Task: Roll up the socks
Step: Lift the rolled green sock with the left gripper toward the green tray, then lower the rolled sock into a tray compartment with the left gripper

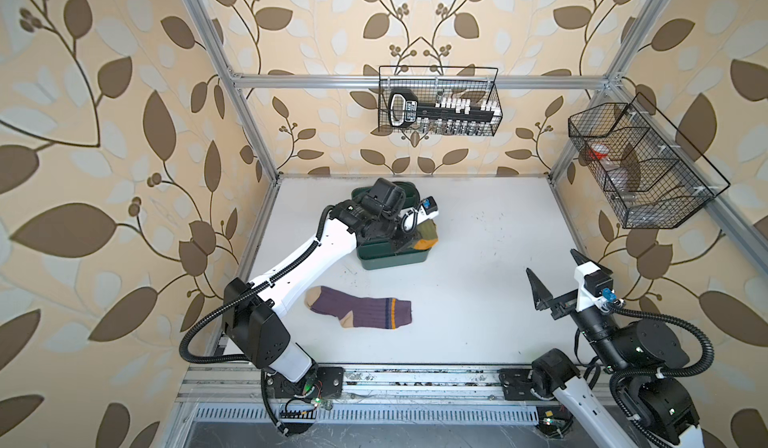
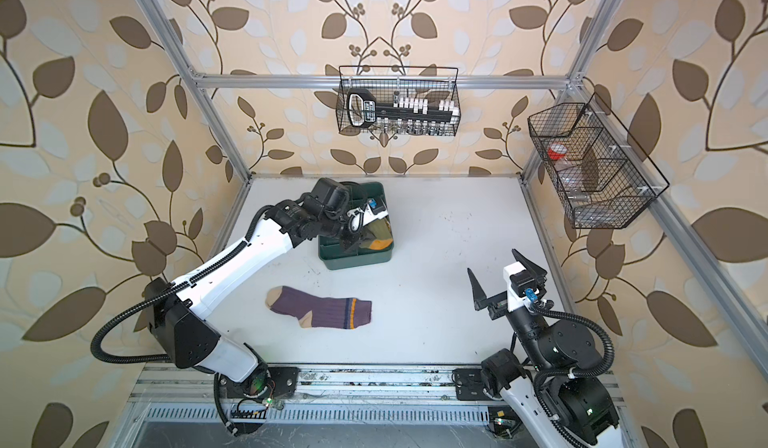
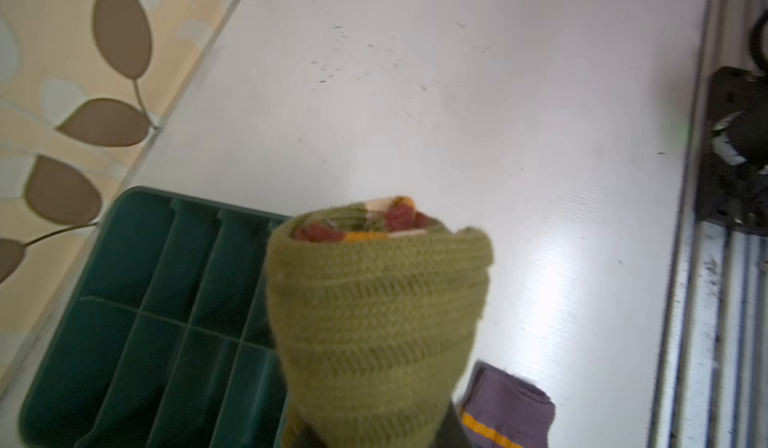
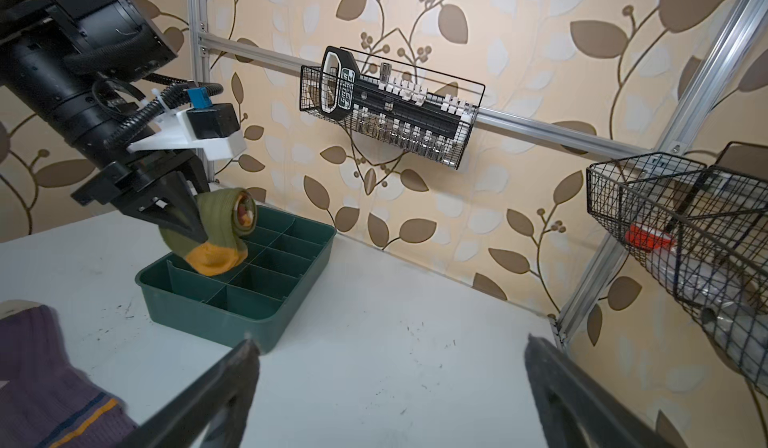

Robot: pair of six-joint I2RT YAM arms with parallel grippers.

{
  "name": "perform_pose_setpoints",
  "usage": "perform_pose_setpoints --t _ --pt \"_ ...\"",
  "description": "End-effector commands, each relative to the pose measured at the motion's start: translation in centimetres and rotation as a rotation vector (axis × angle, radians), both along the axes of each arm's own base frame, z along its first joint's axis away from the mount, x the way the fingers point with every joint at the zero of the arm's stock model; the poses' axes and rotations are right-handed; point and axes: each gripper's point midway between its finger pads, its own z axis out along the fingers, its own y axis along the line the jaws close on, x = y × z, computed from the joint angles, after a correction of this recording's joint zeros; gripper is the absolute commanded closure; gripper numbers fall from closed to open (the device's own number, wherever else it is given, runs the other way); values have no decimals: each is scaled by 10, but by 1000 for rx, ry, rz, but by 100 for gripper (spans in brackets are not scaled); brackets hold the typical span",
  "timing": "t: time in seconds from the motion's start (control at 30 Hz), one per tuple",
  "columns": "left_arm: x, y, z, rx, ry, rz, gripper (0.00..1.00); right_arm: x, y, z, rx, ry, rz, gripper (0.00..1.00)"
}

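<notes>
Our left gripper [image 4: 198, 229] pinches the rolled olive sock [image 3: 374, 309] above the tray [image 4: 232, 321]. The purple sock [image 1: 361, 313] lies crosswise nearer it; our right gripper [image 1: 552, 262] gapes.

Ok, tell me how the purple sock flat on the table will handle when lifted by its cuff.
The purple sock is ribbed knit lying limp and flat, so it will probably droop from the pinch. It looks thin, so it is likely light. Pushed, it would probably bunch, not slide.

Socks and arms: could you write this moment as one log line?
left gripper: shut on rolled olive sock, over green tray | right gripper: open, empty | purple sock: flat on table, unrolled
</notes>
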Motion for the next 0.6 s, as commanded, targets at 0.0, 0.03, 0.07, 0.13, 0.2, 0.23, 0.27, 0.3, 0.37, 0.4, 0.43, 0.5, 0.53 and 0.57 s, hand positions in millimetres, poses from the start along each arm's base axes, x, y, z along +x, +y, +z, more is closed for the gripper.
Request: perform_pose_setpoints --t 0.0,0.03,0.07,0.13,0.2,0.23,0.27,0.3,0.37,0.4,0.43,0.5,0.53,0.57 --pt "35 19 6 84 -118 64 100 1 11 -16 65 46 62 0" --pt "42 21 4 102 -132 70 100 1 13 -17 73 51 73 0" --pt "51 23 1 114 -139 79 100 1 15 -19 78 61 82 0" --pt "66 25 -6 136 -137 88 100 2 18 -22 78 70 95 0" --pt "81 25 -16 166 -131 97 100 3 20 -24 79 76 101 0" --pt "86 24 -20 175 -127 96 100 3 20 -25 79 79 104 0" --pt "91 21 -24 184 -124 97 100 3 21 -27 79 84 105 0" --pt "96 20 -29 192 -120 101 100 4 20 -27 79 86 102 0" --pt "104 19 -40 205 -112 113 100 4 19 -29 82 89 93 0" --pt "108 18 -46 210 -110 123 100 5 19 -30 83 92 92 0" --pt "111 18 -51 217 -113 130 100 5 18 -30 86 92 89 0" --pt "117 18 -64 229 -105 146 100 4 19 -30 86 93 91 0" --pt "118 18 -71 240 -99 150 100 4 18 -30 83 96 89 0" --pt "120 19 -74 241 -99 164 100 4 18 -30 81 97 88 0"
